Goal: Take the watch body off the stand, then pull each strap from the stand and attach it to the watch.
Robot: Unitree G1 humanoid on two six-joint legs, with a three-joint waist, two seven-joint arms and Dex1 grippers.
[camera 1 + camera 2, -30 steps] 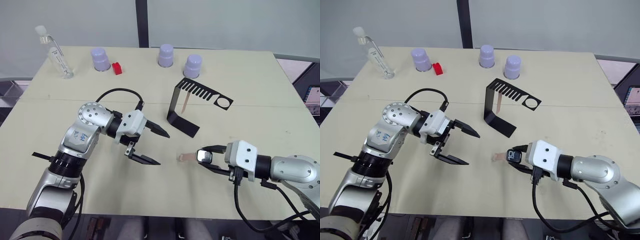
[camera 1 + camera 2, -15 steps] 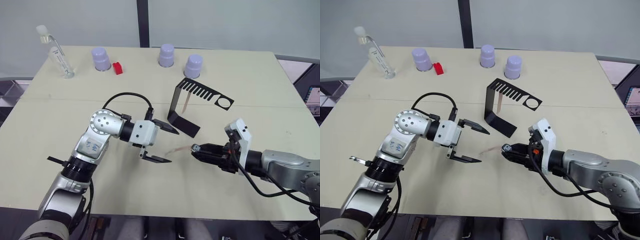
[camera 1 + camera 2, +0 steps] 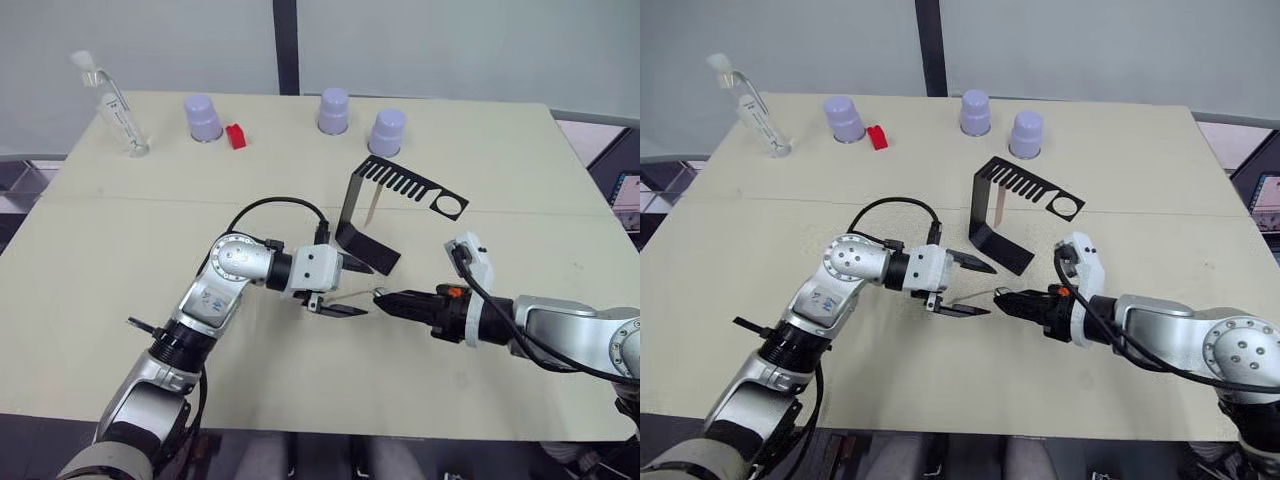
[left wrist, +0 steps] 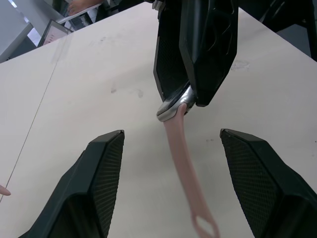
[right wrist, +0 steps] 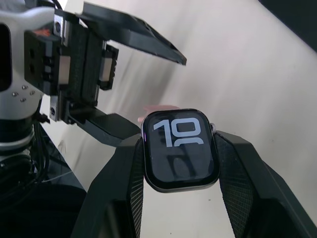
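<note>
Left wrist view: my open left gripper (image 4: 166, 191) has closed in around the strap (image 4: 182, 179) hanging from the watch body (image 5: 181, 149) my right gripper (image 5: 178, 163) clamps, ready to seat it.

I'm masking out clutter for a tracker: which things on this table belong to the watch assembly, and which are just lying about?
Part of the job:
- watch body, held in the right gripper
- strap attached to it, between the open fingers of the left gripper
- second strap hanging on the stand

Lying about:
- three purple cups
- red block
- clear bottle
</note>
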